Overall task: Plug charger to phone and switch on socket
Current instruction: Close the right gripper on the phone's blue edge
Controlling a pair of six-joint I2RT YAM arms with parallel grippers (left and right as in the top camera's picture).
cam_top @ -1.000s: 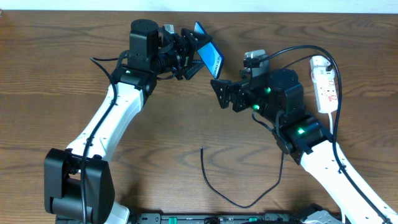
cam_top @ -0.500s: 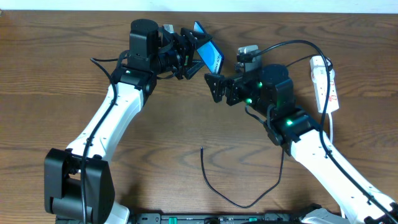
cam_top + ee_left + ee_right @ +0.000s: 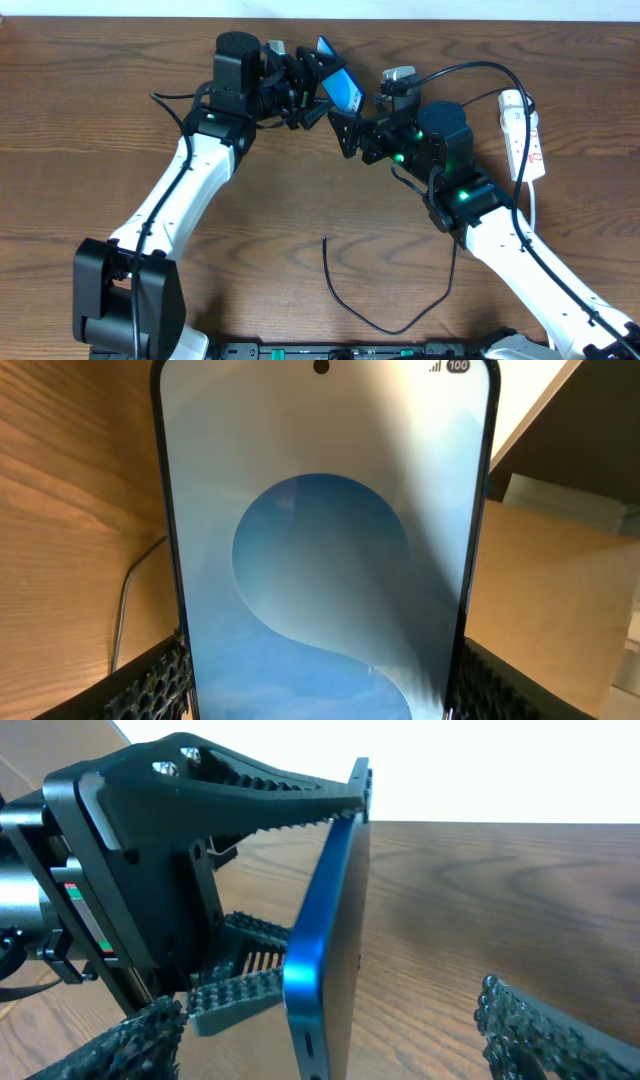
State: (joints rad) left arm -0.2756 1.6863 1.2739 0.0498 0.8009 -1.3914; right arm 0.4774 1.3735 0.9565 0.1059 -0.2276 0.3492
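Lying loose on the bench (image 3: 100, 120), the thin black charger cable (image 3: 327, 262) is unplugged from the slim blue-screened smartphone (image 3: 340, 88) held aloft by left fingers (image 3: 158, 680); right fingers (image 3: 140, 1040) are spread wide, empty, and both steps are judged outstanding.

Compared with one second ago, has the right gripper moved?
Yes. In the overhead view the right gripper has shifted left and toward the far table edge, away from the socket and closer to the phone.
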